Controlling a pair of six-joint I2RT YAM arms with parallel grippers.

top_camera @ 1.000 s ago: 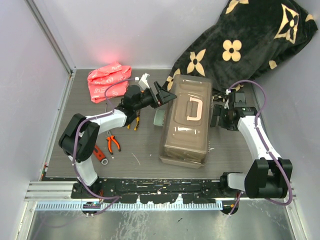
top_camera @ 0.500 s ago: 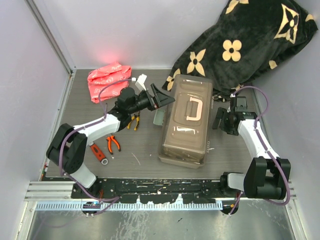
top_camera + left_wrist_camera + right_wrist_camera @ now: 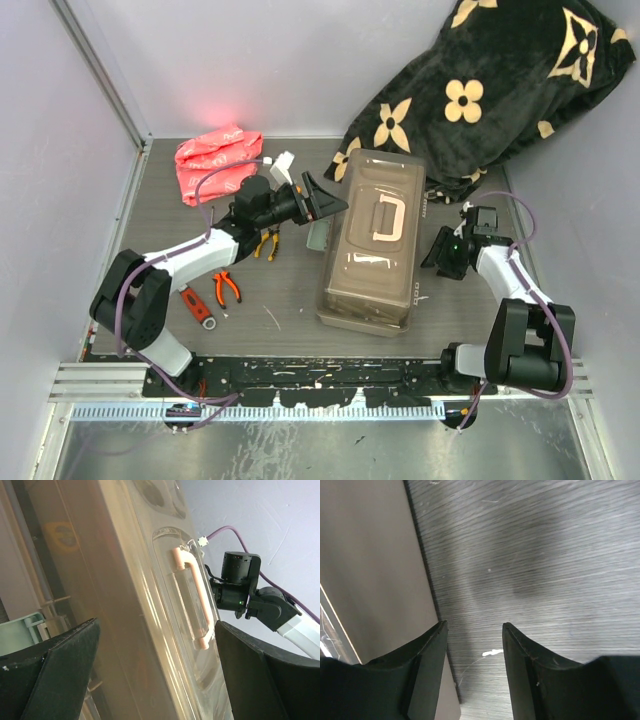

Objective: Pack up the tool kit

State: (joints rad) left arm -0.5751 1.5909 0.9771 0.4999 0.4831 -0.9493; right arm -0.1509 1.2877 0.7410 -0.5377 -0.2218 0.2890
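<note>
The tool kit's brown translucent toolbox [image 3: 370, 245] lies shut in the middle of the table, its beige handle [image 3: 388, 218] on top. My left gripper [image 3: 328, 196] hangs wide open at the box's far left corner; in the left wrist view the left gripper [image 3: 155, 675] frames the lid and handle [image 3: 192, 597] with nothing held. My right gripper [image 3: 438, 255] sits low by the box's right side. In the right wrist view the right gripper [image 3: 474, 652] is open over bare table, the toolbox wall [image 3: 370, 570] just left of it. Orange pliers [image 3: 226, 287], yellow pliers [image 3: 266, 243] and a red wrench [image 3: 198, 306] lie left of the box.
A black flower-patterned blanket [image 3: 490, 90] is heaped at the back right. A red plastic bag [image 3: 213, 160] lies at the back left. A pale green tray piece [image 3: 318, 236] rests against the toolbox's left side. Grey walls close in the table on three sides.
My right gripper has moved toward the near edge along the toolbox's right side and its jaws have narrowed. The left arm has shifted a little, its gripper staying by the box's corner.
</note>
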